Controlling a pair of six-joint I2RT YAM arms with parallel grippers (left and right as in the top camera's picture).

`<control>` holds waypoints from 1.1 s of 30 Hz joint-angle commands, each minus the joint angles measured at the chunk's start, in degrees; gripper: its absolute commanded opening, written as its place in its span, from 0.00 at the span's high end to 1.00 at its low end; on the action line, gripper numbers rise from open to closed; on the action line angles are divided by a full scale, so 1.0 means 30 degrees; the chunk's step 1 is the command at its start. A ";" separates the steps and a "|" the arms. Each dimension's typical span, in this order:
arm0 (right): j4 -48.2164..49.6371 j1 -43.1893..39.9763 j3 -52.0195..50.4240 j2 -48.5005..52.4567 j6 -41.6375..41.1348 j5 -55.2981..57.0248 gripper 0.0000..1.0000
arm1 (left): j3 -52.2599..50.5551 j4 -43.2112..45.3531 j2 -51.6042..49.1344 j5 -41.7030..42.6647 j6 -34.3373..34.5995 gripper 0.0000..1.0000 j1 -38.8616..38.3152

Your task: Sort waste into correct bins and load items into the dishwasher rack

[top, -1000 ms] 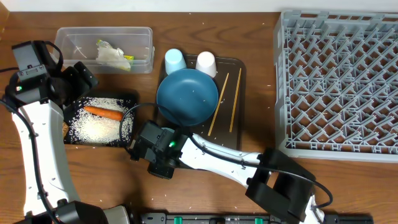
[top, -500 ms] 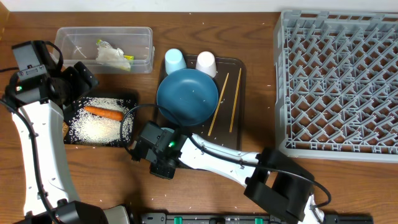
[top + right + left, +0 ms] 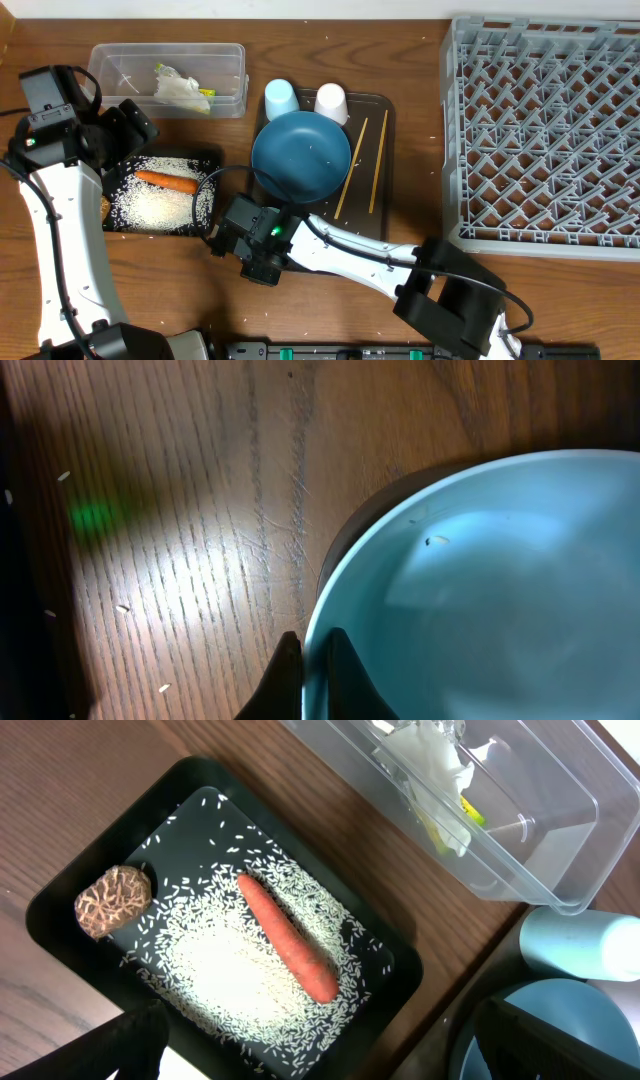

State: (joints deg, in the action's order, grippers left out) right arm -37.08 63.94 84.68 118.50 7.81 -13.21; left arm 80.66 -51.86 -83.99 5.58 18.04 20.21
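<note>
The right gripper [image 3: 312,645] is pinched shut on the lower-left rim of the small light-blue bowl [image 3: 301,155], one finger either side of the edge, where it overhangs the brown serving tray [image 3: 362,195] above the wooden table [image 3: 180,510]. The left gripper [image 3: 320,1025] hangs wide open and holds nothing over the black tray [image 3: 50,920] at the left of the overhead frame, which holds the carrot [image 3: 290,940], the brown lump [image 3: 112,900] and the rice [image 3: 220,970]. Above it the clear tub [image 3: 540,840] holds the tissue [image 3: 425,750] and the wrapper [image 3: 465,810]. The light-blue cup [image 3: 282,98], white cup [image 3: 331,102] and chopsticks [image 3: 351,165] sit on the serving tray; the rack [image 3: 545,130] fills the right side
</note>
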 commanded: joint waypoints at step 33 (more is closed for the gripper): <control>-0.2929 -0.2732 0.2171 -0.2834 0.1005 -0.3147 0.42 | 0.0277 0.0007 0.0131 -0.0095 0.0095 0.02 0.0080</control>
State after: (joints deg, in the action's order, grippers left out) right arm -45.60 52.38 91.74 109.78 9.50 -28.91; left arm 80.66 -51.83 -83.99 5.58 18.04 20.21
